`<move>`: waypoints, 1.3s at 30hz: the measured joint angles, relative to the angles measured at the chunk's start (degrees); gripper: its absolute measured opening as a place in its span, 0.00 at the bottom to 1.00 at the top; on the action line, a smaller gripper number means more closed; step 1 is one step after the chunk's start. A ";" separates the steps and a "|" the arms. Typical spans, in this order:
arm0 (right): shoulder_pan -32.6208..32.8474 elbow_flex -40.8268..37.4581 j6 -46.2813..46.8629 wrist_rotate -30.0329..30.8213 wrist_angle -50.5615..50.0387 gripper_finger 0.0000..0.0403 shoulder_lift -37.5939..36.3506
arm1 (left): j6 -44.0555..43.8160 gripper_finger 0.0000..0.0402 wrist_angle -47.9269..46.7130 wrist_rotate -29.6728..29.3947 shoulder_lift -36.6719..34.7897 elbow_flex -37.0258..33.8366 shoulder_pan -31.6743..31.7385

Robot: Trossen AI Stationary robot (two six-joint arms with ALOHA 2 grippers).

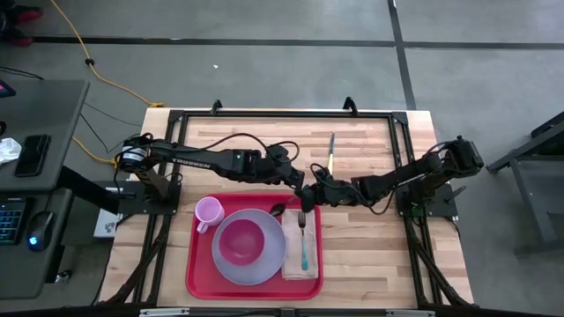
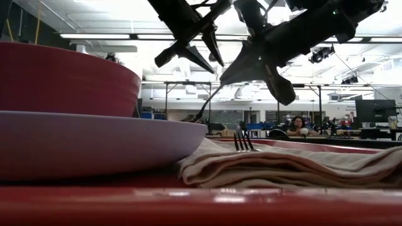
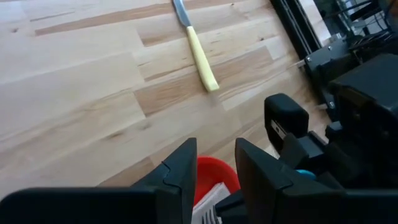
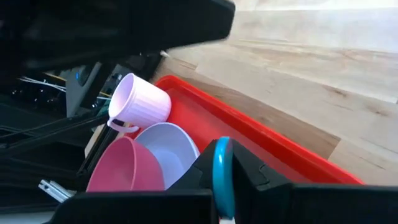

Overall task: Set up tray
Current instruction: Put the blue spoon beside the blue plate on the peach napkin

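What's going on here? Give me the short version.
The robot is setting up the red tray. It already holds a plate with a bowl on it, a mug, and a fork on a napkin. Both claws meet over its far edge: the right claw appears shut on a spoon, and the left claw is open. A knife lies on the table.

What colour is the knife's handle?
Yellow. The knife lies on the bare wood, and its handle shows best in the left wrist view.
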 joint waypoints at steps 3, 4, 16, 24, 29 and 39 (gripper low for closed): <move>0.02 0.00 -0.12 -0.01 -0.76 0.00 0.00 | 0.62 0.35 -0.27 0.05 -0.20 0.00 0.03; -0.07 0.00 -0.40 -0.01 -0.73 0.00 0.00 | 0.91 0.34 -0.70 0.13 -0.43 -0.02 0.04; -4.93 0.00 -6.35 1.69 -2.39 0.00 -5.32 | 1.39 0.34 -6.68 -2.02 -2.78 -0.02 0.20; -8.25 0.00 -6.83 7.03 -4.89 0.00 -11.76 | 8.96 0.34 -11.04 4.13 -4.80 -0.08 4.97; -8.65 0.00 -5.76 13.46 -5.24 0.00 -13.81 | 13.02 0.34 -14.70 7.68 -8.21 0.00 9.68; -8.65 0.00 -6.32 23.99 -0.69 0.00 -13.97 | 16.62 0.34 -16.66 13.91 -13.53 0.00 15.55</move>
